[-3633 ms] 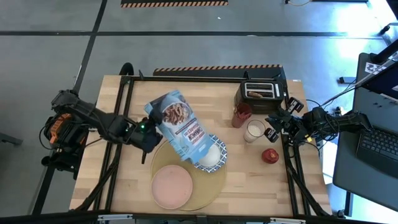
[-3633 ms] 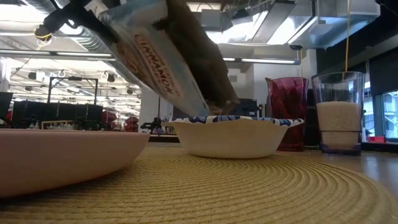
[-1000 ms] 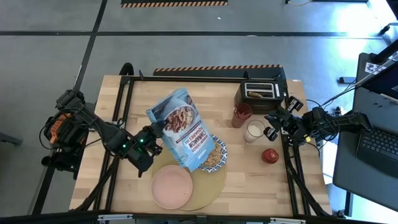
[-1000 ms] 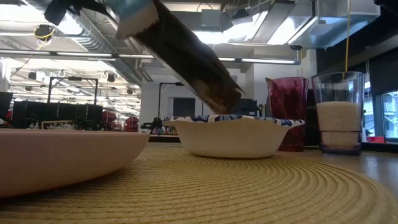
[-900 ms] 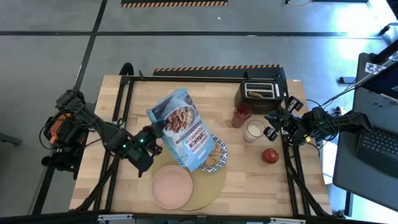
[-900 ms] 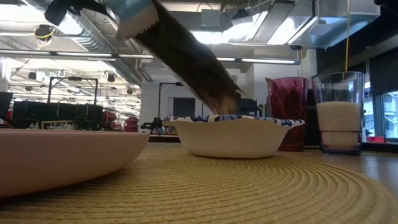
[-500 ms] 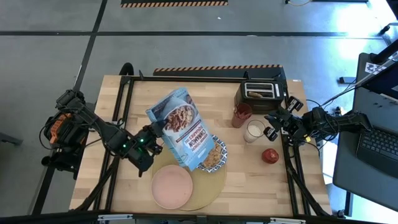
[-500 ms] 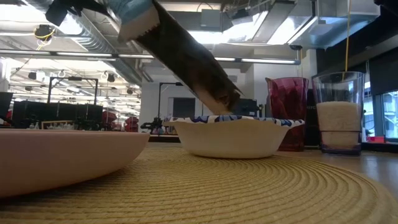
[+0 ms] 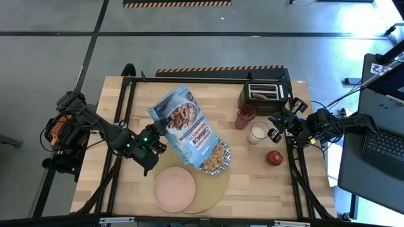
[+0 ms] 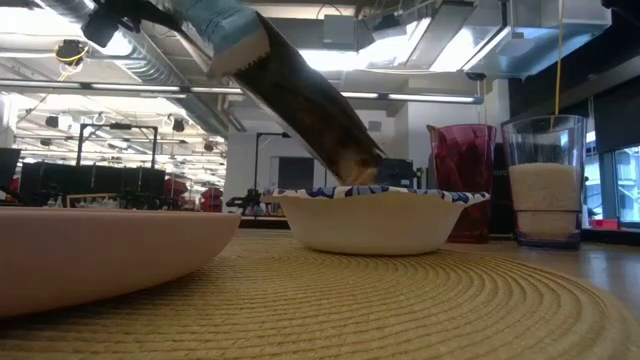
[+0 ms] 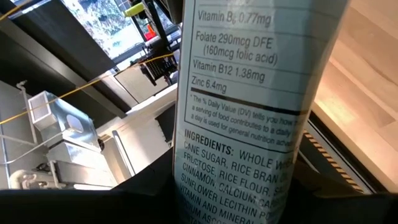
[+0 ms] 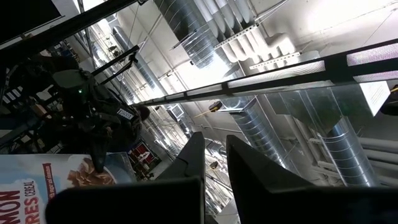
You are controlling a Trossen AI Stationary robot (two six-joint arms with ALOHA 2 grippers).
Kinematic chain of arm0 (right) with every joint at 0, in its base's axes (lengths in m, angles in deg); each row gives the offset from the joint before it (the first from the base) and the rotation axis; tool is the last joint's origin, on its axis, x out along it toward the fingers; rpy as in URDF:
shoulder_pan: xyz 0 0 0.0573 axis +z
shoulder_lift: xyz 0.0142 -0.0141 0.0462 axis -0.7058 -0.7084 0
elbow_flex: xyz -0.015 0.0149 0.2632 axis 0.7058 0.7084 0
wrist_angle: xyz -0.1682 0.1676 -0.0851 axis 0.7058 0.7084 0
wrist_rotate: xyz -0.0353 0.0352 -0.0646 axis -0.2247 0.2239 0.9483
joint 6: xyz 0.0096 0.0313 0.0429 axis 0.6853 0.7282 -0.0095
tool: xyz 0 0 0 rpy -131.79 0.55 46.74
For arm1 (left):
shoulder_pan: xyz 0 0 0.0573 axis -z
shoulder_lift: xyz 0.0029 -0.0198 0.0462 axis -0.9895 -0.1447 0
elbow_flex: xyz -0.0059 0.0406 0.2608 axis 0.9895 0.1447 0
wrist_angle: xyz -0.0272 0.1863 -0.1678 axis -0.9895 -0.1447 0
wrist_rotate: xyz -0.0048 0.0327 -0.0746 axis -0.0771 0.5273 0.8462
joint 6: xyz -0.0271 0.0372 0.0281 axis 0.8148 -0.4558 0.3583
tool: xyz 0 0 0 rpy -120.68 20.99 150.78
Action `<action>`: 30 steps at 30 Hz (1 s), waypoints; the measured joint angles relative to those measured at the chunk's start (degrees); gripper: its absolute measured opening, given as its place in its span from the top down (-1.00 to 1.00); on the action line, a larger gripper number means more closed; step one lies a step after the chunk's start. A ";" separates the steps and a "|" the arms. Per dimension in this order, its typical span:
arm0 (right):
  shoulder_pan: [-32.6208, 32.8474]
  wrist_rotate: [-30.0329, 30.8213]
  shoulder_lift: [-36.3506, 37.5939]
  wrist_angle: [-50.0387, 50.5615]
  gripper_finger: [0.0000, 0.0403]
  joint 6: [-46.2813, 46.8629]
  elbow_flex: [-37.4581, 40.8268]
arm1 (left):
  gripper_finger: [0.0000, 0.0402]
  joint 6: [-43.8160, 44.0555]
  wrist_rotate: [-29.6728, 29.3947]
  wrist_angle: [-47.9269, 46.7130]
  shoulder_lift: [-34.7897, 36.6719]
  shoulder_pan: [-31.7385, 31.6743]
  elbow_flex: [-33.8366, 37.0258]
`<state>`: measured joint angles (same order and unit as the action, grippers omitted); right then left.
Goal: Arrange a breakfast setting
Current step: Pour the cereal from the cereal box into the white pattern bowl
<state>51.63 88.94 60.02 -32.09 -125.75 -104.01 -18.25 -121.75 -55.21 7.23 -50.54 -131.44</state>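
Note:
My left gripper (image 9: 153, 137) is shut on the blue cinnamon cereal box (image 9: 186, 125), which slants with its open end down over the blue-and-white bowl (image 9: 216, 159). The bowl holds brown cereal and stands on the round tan placemat (image 9: 211, 186) beside the pink plate (image 9: 175, 189). In the low view the box's mouth (image 10: 355, 160) hangs just above the bowl's rim (image 10: 380, 193). The red cup (image 9: 245, 115), milk glass (image 9: 257, 132) and red apple (image 9: 274, 157) stand at the right. My right gripper (image 9: 276, 129) waits near the glass, its fingers (image 12: 193, 162) a narrow gap apart. My left gripper pinches the cereal box near its raised closed end, one finger on each broad face beside the narrow ingredients panel (image 11: 242, 168). The fingers come level from the table's left. The box is lifted clear and tilted, mouth down over the bowl.
A black toaster (image 9: 265, 94) with a toast slice in its slot stands at the far right of the table. Bare wood lies at the far left and near right. In the low view the plate (image 10: 100, 250) fills the near left.
My left gripper has raised the cereal box a little. The box's lower end now covers less of the bowl, and more of the cereal in the bowl shows. The box stays tilted over the rim.

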 joint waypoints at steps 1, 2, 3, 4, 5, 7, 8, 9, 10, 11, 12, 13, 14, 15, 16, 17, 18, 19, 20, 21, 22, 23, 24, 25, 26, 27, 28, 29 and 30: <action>0.00 -0.02 0.00 0.00 0.82 0.02 0.02 | 0.18 0.03 0.02 0.00 0.00 0.00 0.00; -0.01 -0.02 0.00 0.00 0.82 0.02 0.01 | 0.18 0.13 0.03 0.00 0.00 0.00 0.00; -0.01 -0.02 0.00 0.00 0.82 0.02 0.02 | 0.18 0.46 0.04 0.00 0.00 0.00 0.00; -0.01 -0.02 0.00 0.00 0.82 0.02 0.01 | 0.18 0.85 0.10 0.00 0.00 0.00 0.00; 0.00 -0.02 0.00 0.00 0.82 0.01 0.01 | 0.18 1.01 0.31 0.00 0.00 0.00 0.00; 0.00 -0.02 0.00 0.00 0.82 0.00 0.00 | 0.18 0.98 0.76 0.00 0.00 0.00 0.00; 0.00 -0.02 0.00 0.00 0.82 0.00 0.00 | 0.18 1.00 0.87 -0.04 0.00 0.00 0.00; 0.00 -0.02 0.00 0.00 0.82 0.00 0.00 | 0.18 1.02 0.86 -0.04 0.00 0.00 0.00; -0.01 -0.02 0.00 0.00 0.82 0.02 0.01 | 0.18 1.23 0.78 -0.02 0.00 0.00 0.00; -0.01 -0.02 0.00 0.00 0.82 0.02 0.02 | 0.18 1.52 0.55 -0.02 0.00 0.00 0.00; -0.01 -0.02 0.00 0.00 0.82 0.01 0.01 | 0.18 2.01 0.30 -0.04 0.00 0.00 0.00; -0.02 -0.02 0.00 0.00 0.82 0.02 0.01 | 0.18 2.79 0.09 -0.04 0.00 0.00 0.00; 0.00 -0.02 0.00 0.00 0.82 0.02 0.02 | 0.18 3.40 -0.02 -0.04 0.00 0.00 0.00; 0.00 -0.02 0.00 0.00 0.82 0.02 0.02 | 0.18 4.13 -0.10 -0.03 0.00 0.00 0.00; -0.01 -0.02 0.00 0.02 0.82 0.01 0.01 | 0.18 4.63 -0.09 -0.05 0.00 0.00 0.00; -0.01 -0.02 0.00 0.02 0.82 0.02 0.01 | 0.18 5.22 -0.07 -0.14 0.00 0.00 0.00; 0.00 -0.02 0.00 0.04 0.82 0.01 0.00 | 0.18 5.92 -0.04 -0.38 0.00 0.00 0.00; -0.02 -0.02 0.00 0.09 0.82 0.02 0.02 | 0.18 6.50 -0.06 -0.74 0.00 0.00 0.00; 0.00 -0.02 0.00 0.17 0.82 0.01 0.01 | 0.18 7.37 -0.05 -1.07 0.00 0.00 0.00; 0.00 -0.02 0.00 0.22 0.82 0.02 0.00 | 0.18 8.41 0.00 -1.18 0.00 0.00 0.00; 0.00 -0.02 0.00 0.24 0.82 0.02 0.00 | 0.18 9.70 0.03 -1.19 0.01 0.01 0.00; 0.00 -0.02 0.00 0.26 0.82 0.01 0.01 | 0.18 11.22 0.05 -1.30 0.00 0.11 0.00; 0.00 -0.02 0.00 0.26 0.82 0.01 0.02 | 0.18 12.75 0.07 -1.80 0.01 0.32 0.00; 0.00 -0.02 0.00 0.26 0.82 0.01 0.01 | 0.18 14.25 0.21 -2.62 0.02 0.57 0.00; 0.00 -0.02 0.00 0.26 0.82 0.02 0.02 | 0.18 15.59 0.50 -3.46 0.02 0.81 0.00; 0.00 -0.02 0.00 0.26 0.82 0.02 0.02 | 0.17 17.01 0.95 -4.22 0.02 1.04 0.00; 0.00 -0.02 0.00 0.26 0.82 0.02 0.01 | 0.17 18.63 1.33 -4.64 0.02 1.30 0.00; 0.00 -0.02 0.00 0.26 0.82 0.02 0.00 | 0.17 20.51 1.52 -5.12 0.02 1.58 0.00; 0.00 -0.02 0.00 0.26 0.82 0.02 0.00 | 0.17 22.36 1.55 -5.57 0.02 1.82 0.00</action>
<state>51.63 88.92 60.02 -31.82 -125.73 -104.00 4.11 -120.20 -60.77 7.25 -48.72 -131.44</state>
